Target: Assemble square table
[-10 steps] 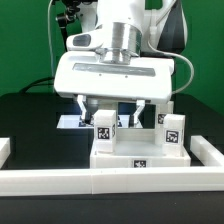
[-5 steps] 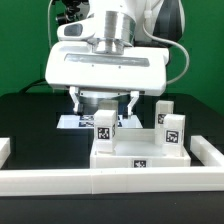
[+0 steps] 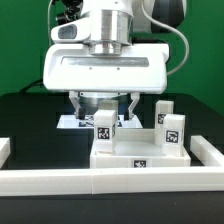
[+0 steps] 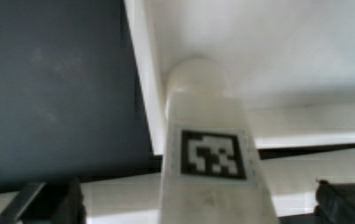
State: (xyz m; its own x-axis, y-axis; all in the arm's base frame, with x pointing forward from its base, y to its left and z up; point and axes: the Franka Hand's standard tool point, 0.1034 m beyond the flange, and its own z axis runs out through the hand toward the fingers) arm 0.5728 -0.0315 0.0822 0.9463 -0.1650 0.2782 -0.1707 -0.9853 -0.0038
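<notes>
The white square slab (image 3: 135, 157) lies against the front rail with tagged white legs standing on it. Two legs are upright at the slab's left side. Two more legs (image 3: 171, 131) (image 3: 162, 109) stand at its right. My gripper (image 3: 105, 110) hangs open just above a left leg, one finger on each side and neither touching it. In the wrist view that leg (image 4: 211, 150) runs up the middle with its tag facing the camera. The dark fingertips (image 4: 49, 205) stand well clear of it on both sides of my gripper (image 4: 195, 212).
A long white border rail (image 3: 60, 182) runs across the front, with raised ends at the exterior view's left (image 3: 4, 150) and right (image 3: 212, 152). The marker board (image 3: 68, 122) lies behind the slab on the black table. Cables hang at the back.
The gripper has risen a little and shifted slightly to the exterior view's left. Its jaws have stayed open and the legs have not moved.
</notes>
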